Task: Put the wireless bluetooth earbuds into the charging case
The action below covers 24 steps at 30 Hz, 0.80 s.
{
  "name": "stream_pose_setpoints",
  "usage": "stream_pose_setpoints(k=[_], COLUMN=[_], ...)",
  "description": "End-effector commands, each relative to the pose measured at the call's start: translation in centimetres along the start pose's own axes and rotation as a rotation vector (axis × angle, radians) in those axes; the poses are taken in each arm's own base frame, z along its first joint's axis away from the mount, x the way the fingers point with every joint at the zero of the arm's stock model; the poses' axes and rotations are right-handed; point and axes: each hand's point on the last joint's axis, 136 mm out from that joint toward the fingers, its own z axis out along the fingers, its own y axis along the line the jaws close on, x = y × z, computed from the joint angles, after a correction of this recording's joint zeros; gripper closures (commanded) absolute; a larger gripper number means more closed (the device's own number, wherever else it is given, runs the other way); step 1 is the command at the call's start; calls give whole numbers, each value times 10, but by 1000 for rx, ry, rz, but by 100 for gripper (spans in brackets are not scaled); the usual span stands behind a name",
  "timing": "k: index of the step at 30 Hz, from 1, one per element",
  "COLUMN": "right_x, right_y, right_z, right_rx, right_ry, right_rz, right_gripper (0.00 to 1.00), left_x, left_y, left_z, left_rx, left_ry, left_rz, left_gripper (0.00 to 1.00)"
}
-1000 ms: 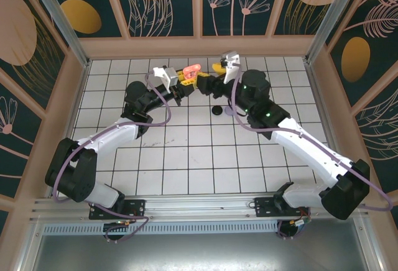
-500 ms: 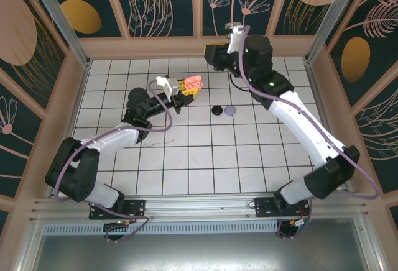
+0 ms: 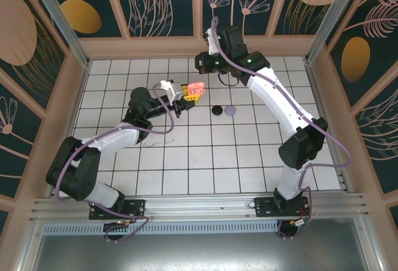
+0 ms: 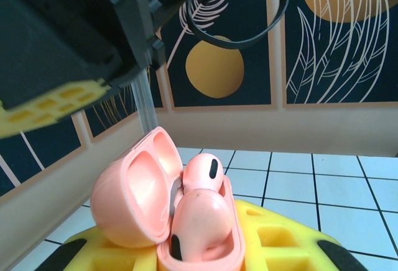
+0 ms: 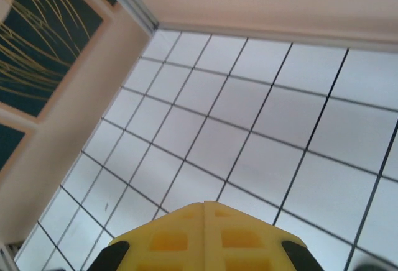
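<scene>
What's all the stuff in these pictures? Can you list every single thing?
charging case: one, salmon-pink, lid open, held above the table
earbuds: two, salmon-pink, inside the open case
black round thing: one, black, on the tiles
lavender round thing: one, lavender, beside the black one
table: one, white tiles with dark lines
walls: dark with orange and pink plant patterns, around the table
left gripper: one, yellow fingers, shut on the charging case
right gripper: one, yellow fingers, shut, empty, raised near the back wall

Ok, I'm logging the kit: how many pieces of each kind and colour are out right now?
salmon case: 1
salmon earbuds: 2
black round piece: 1
lavender round piece: 1
Total: 5
</scene>
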Motion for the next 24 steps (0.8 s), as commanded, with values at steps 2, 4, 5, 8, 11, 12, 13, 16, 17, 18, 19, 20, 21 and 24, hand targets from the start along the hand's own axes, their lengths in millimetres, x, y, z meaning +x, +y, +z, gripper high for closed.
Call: stream_pose_setpoints(k=[2, 4, 5, 8, 11, 12, 13, 16, 17, 18, 19, 20, 21, 24], right_x=[30, 43, 50, 71, 83, 81, 76, 52, 42, 35, 30, 29, 31, 49], right_y=[15, 22, 26, 35, 37, 36, 33, 15, 6, -6, -19, -32, -42, -70], right_z=[-6, -8, -10, -16, -26, -31, -38, -63, -74, -84, -96, -103, -110, -114], right_rx=[-22, -25, -26, -34, -23, -16, -9, 66, 93, 124, 146, 166, 180, 237], right_ry=[98, 127, 142, 176, 169, 146, 111, -39, -106, -163, -221, -264, -294, -307], right_rz=[-15, -23, -28, -30, -10, 4, 23, 94, 124, 163, 214, 259, 292, 344], right_gripper=[100, 100, 100, 100, 100, 100, 100, 100, 100, 97, 95, 93, 91, 88], left_x=[-5, -6, -6, -8, -12, -12, -12, -9, -5, -1, 5, 14, 23, 66], left_y=[4, 7, 9, 15, 18, 19, 21, 22, 24, 26, 29, 31, 32, 37], left_z=[7, 9, 10, 12, 13, 13, 14, 15, 15, 15, 15, 16, 16, 15], left_rx=[-1, -7, -15, -38, -53, -55, -61, -62, -69, -83, -100, -111, -121, -180], left_ry=[-10, -11, -13, -23, -38, -38, -39, -33, -21, -7, 10, 35, 59, 159], left_rz=[23, 14, 9, -1, -12, -16, -22, -59, -85, -113, -157, -208, -250, -435], left_gripper=[100, 100, 100, 100, 100, 100, 100, 100, 100, 100, 100, 100, 100, 100])
